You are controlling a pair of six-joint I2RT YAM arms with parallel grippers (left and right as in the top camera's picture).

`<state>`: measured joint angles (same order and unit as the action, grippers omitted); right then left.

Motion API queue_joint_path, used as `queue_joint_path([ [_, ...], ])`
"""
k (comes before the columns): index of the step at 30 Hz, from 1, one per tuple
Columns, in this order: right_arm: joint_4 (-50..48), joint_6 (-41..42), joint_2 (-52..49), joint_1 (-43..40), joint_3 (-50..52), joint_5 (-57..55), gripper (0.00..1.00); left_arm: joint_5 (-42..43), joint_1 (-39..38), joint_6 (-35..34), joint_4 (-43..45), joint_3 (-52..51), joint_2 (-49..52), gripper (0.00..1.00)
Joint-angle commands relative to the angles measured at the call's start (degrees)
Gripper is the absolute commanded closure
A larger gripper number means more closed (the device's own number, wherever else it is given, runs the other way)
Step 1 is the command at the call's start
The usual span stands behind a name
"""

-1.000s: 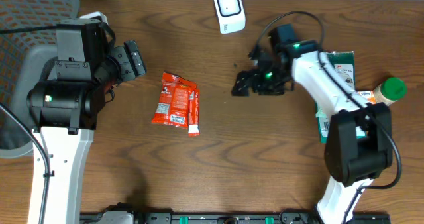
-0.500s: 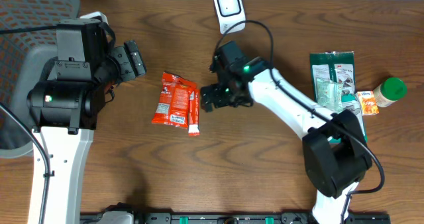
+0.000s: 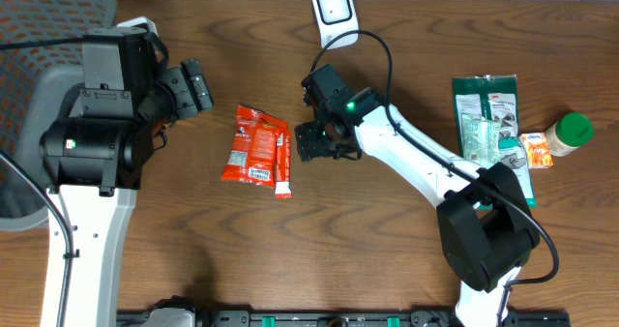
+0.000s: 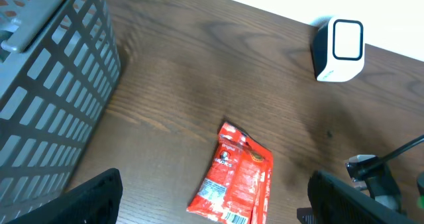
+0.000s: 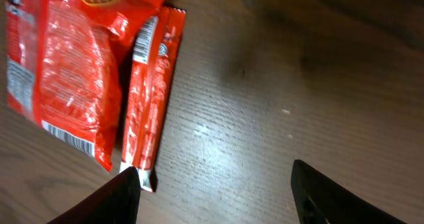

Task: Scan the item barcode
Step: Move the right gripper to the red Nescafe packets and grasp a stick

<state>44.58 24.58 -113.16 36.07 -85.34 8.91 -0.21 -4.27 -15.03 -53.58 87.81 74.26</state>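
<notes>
Red foil snack packet (image 3: 257,150) is pictured flat on brown wooden table (image 3: 387,259); right gripper (image 3: 324,151) is poised beside it, jaws parted, empty; left gripper (image 3: 198,85) is held wide, empty.

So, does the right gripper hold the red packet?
No, the right gripper is open next to the red packet, its fingers wide apart over the bare table.

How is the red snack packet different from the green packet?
The red snack packet is smaller; the green packet is longer. The red one lies mid-table with a white barcode label showing; the green one lies at the right side, partly hidden by the robot arm. Both lie flat on the wooden table.
</notes>
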Motion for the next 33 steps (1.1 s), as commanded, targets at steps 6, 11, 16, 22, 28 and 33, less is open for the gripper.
queue_joint_path([
  [6,1.49,8.07,0.55,1.38,-5.09,-6.69,0.38,-0.48,0.2,-0.09,0.0,0.28,0.11,0.1],
  [11,0.15,11.04,0.55,3.89,-4.83,-10.78,0.41,-0.48,0.2,-0.09,0.02,0.28,0.11,0.1],
  [16,-0.37,13.79,0.52,7.13,-4.24,-15.76,0.41,-0.48,0.2,-0.09,0.02,0.28,0.11,0.1],
  [22,-1.88,14.86,-0.79,11.23,-3.58,-19.58,0.42,-0.48,0.2,-0.09,0.02,0.28,0.11,0.1],
  [28,-4.31,15.78,-3.58,13.46,-3.45,-19.61,0.41,-0.48,0.2,-0.09,0.02,0.28,0.11,0.1],
  [33,-4.98,17.03,-6.78,13.75,-3.48,-19.56,0.4,-0.48,0.2,-0.09,0.02,0.28,0.11,0.1],
])
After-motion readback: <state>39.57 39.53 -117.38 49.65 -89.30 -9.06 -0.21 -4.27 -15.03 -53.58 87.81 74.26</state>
